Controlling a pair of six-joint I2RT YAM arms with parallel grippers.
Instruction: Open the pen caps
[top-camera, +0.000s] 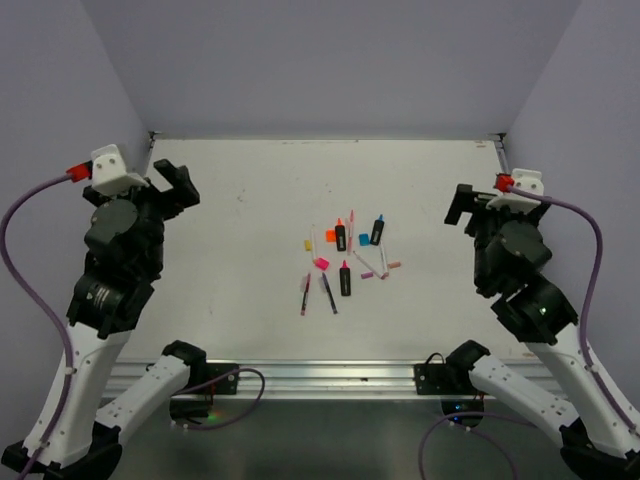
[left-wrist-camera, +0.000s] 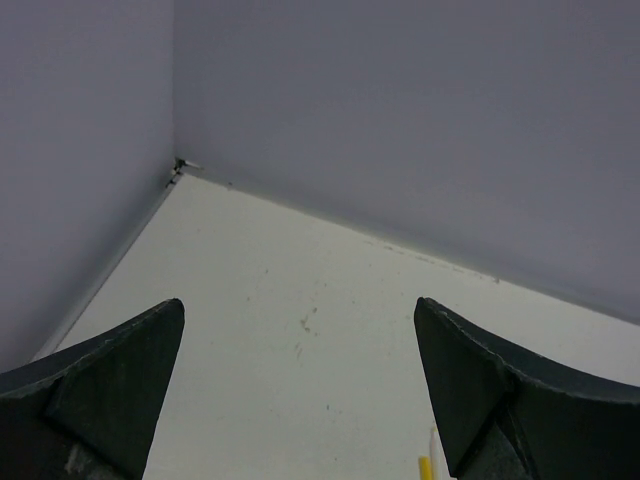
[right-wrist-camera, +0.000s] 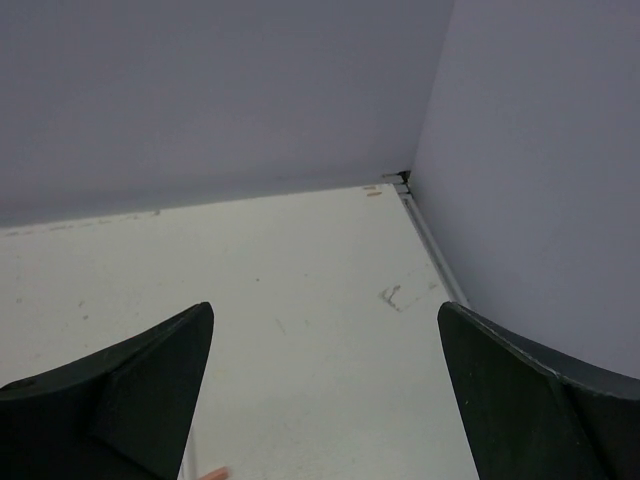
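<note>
**Left tool (top-camera: 172, 183) and right tool (top-camera: 465, 205) released; caps (top-camera: 322, 263) loose near desk (top-camera: 230, 250) centre.**
We see both tools spread wide and gripping nothing, raised near the left and right desk edges, well apart from the pens (top-camera: 346, 280). The orange cap (top-camera: 331, 235), blue cap (top-camera: 364, 239) and yellow cap (top-camera: 308, 245) lie on the desk among the pens, just right of centre.

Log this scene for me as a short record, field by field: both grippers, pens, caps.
left gripper: wide open, empty, raised over the table, left side
right gripper: wide open, empty, raised at the right side
pens: clustered at table centre, clear of both grippers
loose caps: orange cap, blue cap, pink cap, yellowish cap, lying among the pens
</note>
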